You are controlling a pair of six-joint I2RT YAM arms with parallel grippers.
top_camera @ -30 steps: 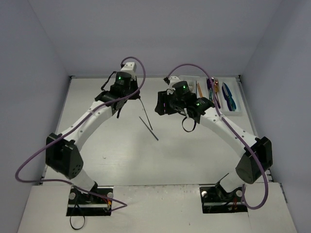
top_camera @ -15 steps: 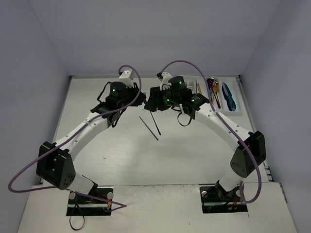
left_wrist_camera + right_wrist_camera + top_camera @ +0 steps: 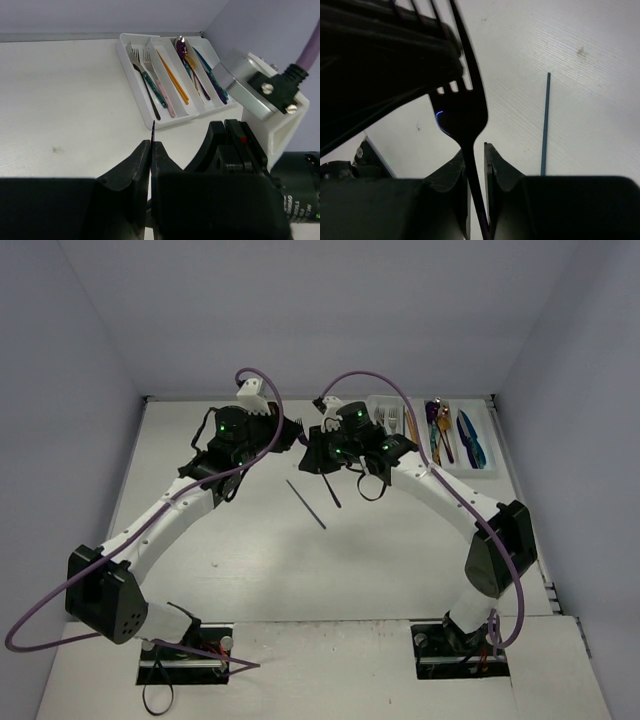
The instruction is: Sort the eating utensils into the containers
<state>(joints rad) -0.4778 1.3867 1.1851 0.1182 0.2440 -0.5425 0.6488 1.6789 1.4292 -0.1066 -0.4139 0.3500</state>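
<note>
Right wrist view, closest in: my right claw (image 3: 476, 150) has its fingers pinched in on the handle of a dark fork (image 3: 465, 107), whose tines run up under the black body of my left claw (image 3: 151, 146). From the left wrist, that left claw is clamped flat together, with only the fork's thin edge poking out past the tips. So the fork hangs in the air between both claws, above the table and outside the tray.

Below, the white table (image 3: 250, 560) is matte and finely ribbed, with a few small dark specks. A thin blue stick (image 3: 545, 125) lies flat on it, alone.

Farther off, toward the far right corner, sits the white tray (image 3: 175, 120). Its long compartments hold forks (image 3: 145, 57), orange-gold sticks (image 3: 172, 76), purple and gold spoons (image 3: 181, 46) and blue pieces (image 3: 211, 76). Pale lavender-grey walls (image 3: 100, 350) close the table in on three sides.
</note>
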